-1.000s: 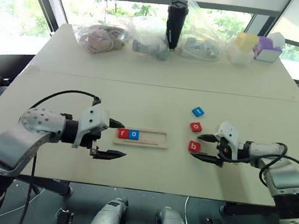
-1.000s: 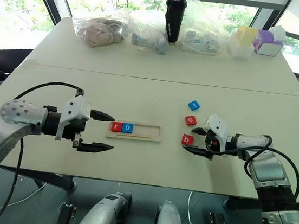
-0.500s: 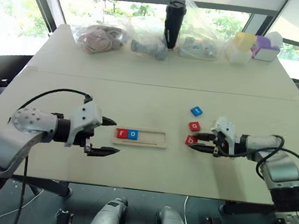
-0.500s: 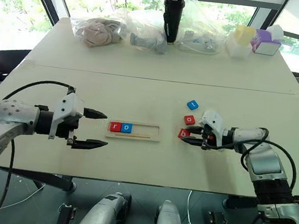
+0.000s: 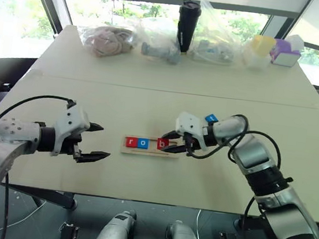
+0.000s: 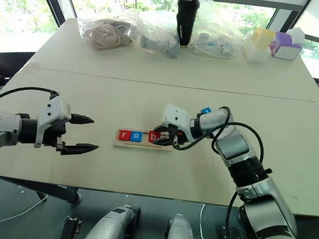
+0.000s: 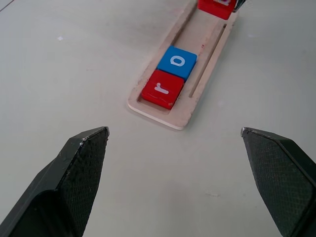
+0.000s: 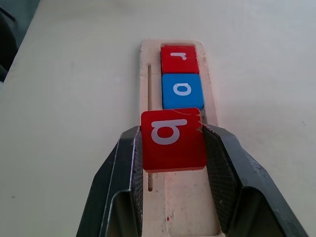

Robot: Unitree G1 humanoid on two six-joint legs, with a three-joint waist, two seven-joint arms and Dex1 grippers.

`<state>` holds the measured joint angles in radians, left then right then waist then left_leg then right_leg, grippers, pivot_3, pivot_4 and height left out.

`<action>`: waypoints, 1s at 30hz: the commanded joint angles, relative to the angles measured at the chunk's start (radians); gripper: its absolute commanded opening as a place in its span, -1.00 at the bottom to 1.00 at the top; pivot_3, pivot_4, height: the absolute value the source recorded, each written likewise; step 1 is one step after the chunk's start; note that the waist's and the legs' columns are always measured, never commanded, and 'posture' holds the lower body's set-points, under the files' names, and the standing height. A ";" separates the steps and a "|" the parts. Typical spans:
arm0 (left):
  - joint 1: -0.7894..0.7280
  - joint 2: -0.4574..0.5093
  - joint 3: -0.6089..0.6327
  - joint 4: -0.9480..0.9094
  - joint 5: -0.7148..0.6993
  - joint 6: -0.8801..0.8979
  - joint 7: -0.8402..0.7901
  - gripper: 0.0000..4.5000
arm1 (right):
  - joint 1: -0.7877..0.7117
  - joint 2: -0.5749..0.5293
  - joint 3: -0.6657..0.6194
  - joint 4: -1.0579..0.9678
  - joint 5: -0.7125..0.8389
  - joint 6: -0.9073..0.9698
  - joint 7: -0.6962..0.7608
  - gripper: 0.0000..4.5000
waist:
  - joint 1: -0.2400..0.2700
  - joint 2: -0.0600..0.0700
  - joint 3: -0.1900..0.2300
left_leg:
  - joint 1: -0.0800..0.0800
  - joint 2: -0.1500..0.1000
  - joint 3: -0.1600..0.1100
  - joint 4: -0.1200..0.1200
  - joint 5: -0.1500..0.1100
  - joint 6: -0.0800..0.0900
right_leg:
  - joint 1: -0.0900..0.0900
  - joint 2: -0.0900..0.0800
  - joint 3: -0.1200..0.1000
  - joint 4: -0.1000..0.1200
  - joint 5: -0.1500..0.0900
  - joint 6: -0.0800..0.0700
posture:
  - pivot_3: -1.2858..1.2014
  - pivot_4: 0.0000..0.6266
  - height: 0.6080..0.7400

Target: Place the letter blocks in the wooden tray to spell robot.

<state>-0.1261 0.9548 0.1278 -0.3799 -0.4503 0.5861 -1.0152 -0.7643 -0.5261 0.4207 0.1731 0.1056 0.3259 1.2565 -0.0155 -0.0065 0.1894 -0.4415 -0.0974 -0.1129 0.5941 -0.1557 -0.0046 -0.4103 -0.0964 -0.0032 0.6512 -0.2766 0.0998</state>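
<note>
Over the wooden tray (image 5: 150, 146), near mid-table, the right gripper (image 8: 173, 148) is clamped on the red "b" block (image 8: 173, 134), one finger on each side edge. That block hangs above the tray's third place, just beside the blue "o" block (image 5: 143, 143); whether it touches the tray floor I cannot tell. At the tray's left end lies the red "r" block (image 5: 131, 141), with the blue "o" touching it at its 3 o'clock side; both lie flat inside the rim. A blue block (image 5: 211, 119) shows at about 2 o'clock from the tray, partly behind the right arm, its letter not readable. At 9 o'clock from the tray, well apart from it, the left gripper (image 5: 96, 142) hangs above the table (image 5: 151, 95) with its two fingers spread wide, holding nothing, aimed toward the tray's left end. Along the far edge at 12 o'clock stand a black tumbler (image 5: 189, 17) and clear plastic bags (image 5: 108, 38).
</note>
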 commanded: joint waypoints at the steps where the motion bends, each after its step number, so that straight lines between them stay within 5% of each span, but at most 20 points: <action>1: 0.007 -0.011 0.034 -0.051 -0.021 0.013 0.031 1.00 | -0.034 0.031 0.015 0.058 -0.026 -0.040 0.013 -0.48 | 0.000 0.000 0.000 | 0.000 0.001 0.000 0.000 0.000 0.000 | 0.000 0.001 0.000 0.001 0.000 0.000 | 0.03 -0.52 1.00; 30: -0.022 -0.037 -0.020 -0.061 -0.006 0.004 0.087 1.00 | -0.118 0.195 0.004 0.281 -0.111 -0.118 -0.038 -0.48 | -0.003 0.000 0.000 | 0.001 0.002 0.000 0.000 0.002 -0.003 | -0.002 0.003 0.000 0.004 0.001 -0.001 | 0.03 -0.52 1.00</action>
<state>-0.1343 0.9199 0.0995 -0.4178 -0.4601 0.6028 -0.9322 -0.8464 -0.3424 0.4467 0.4591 -0.0079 0.2103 1.2227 -0.0185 -0.0064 0.1894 -0.4404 -0.0957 -0.1129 0.5940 -0.1541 -0.0073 -0.4120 -0.0929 -0.0031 0.6556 -0.2756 0.0987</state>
